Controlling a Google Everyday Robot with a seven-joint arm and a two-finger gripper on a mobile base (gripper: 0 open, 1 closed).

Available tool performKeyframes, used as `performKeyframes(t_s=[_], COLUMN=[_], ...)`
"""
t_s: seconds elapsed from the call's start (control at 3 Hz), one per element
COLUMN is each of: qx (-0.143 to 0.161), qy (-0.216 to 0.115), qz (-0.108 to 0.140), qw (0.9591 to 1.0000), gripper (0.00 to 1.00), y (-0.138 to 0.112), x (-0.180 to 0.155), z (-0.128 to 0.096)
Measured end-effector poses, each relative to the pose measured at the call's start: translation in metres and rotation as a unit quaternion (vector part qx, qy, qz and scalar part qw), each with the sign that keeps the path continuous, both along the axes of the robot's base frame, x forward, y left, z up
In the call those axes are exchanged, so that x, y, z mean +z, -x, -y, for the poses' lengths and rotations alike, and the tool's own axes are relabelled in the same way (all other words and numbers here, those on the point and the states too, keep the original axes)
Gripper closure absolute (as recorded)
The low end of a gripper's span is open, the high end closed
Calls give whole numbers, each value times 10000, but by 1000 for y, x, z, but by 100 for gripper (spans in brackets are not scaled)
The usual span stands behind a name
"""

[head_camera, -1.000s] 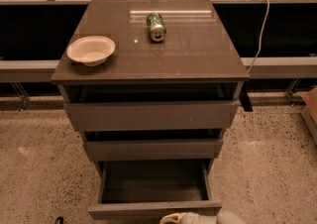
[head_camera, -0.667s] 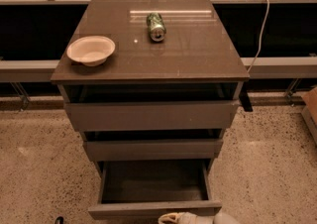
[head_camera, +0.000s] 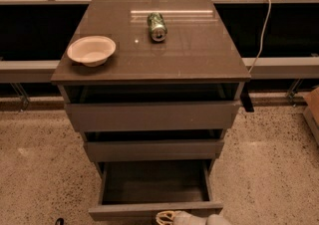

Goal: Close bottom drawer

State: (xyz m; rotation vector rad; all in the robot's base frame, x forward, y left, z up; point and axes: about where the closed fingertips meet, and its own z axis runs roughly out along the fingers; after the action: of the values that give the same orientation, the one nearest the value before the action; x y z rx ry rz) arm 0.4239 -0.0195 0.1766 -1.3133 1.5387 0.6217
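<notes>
The bottom drawer (head_camera: 154,211) is the lowest and narrowest of three grey-brown drawers in the cabinet (head_camera: 149,64). It is pulled far out, and its shallow dark box (head_camera: 154,183) is open and holds nothing. The flat front panel runs along the bottom of the view. My gripper (head_camera: 173,217) shows as a pale rounded shape at the bottom edge, right against the front panel, a little right of its middle. Most of the gripper is cut off by the frame edge.
The top drawer (head_camera: 152,115) and the middle drawer (head_camera: 153,150) each stand slightly out. A white bowl (head_camera: 91,50) and a green can (head_camera: 157,26) lying on its side are on the cabinet top. Speckled floor (head_camera: 40,169) lies on both sides. A cable (head_camera: 263,25) hangs at the right.
</notes>
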Motion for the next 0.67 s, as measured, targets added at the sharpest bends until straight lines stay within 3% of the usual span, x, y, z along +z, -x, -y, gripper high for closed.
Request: performKeyframes(t_s=[0.67], qx=[147], qy=[136], qz=[12], qw=[9998], gripper=[100], y=[-22], x=[-14], z=[-28])
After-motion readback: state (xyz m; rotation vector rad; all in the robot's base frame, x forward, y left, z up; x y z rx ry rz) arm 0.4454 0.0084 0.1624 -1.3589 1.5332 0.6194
